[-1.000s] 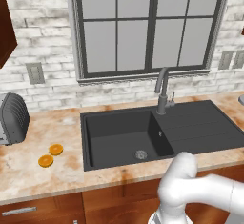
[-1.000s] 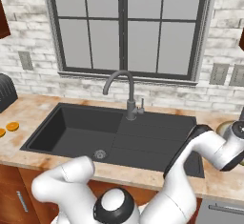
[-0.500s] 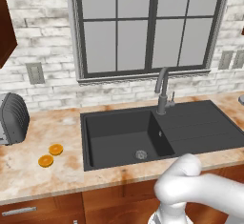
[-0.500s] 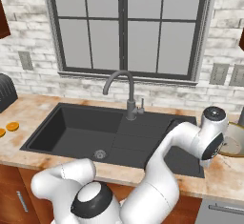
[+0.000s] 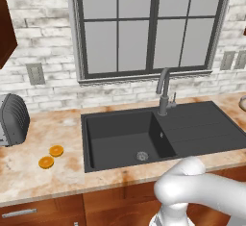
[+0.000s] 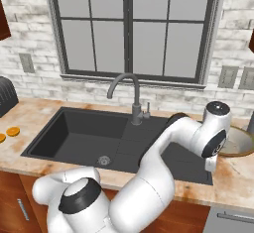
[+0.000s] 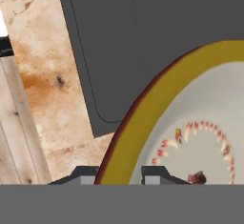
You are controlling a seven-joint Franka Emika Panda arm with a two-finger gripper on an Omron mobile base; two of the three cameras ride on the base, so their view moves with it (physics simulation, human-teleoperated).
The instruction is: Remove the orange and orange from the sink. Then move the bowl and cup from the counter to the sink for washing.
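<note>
The bowl (image 7: 200,104), cream inside with reddish specks and a tan-brown rim, sits at the right end of the counter (image 7: 52,89) beside the black sink's drainboard (image 7: 157,37). My gripper (image 7: 120,174) straddles the bowl's near rim, one finger tip against each side, shut on it. In the right base view my hand (image 6: 214,145) hangs over the left edge of the bowl (image 6: 239,143). Two oranges (image 5: 56,150) (image 5: 46,162) lie on the counter left of the sink (image 5: 120,136). The basin holds nothing but its drain (image 5: 141,156). The cup is out of view.
A dark curved faucet (image 5: 165,93) stands behind the sink, between basin and drainboard. A grey toaster (image 5: 12,119) is at the far left of the counter. Wall outlets (image 6: 228,77) sit on the brick wall behind the bowl.
My arm has swung left and its hand has turned down over the bowl's rim, then risen slightly. The bowl looks a touch higher and further left. The oranges have not moved.
</note>
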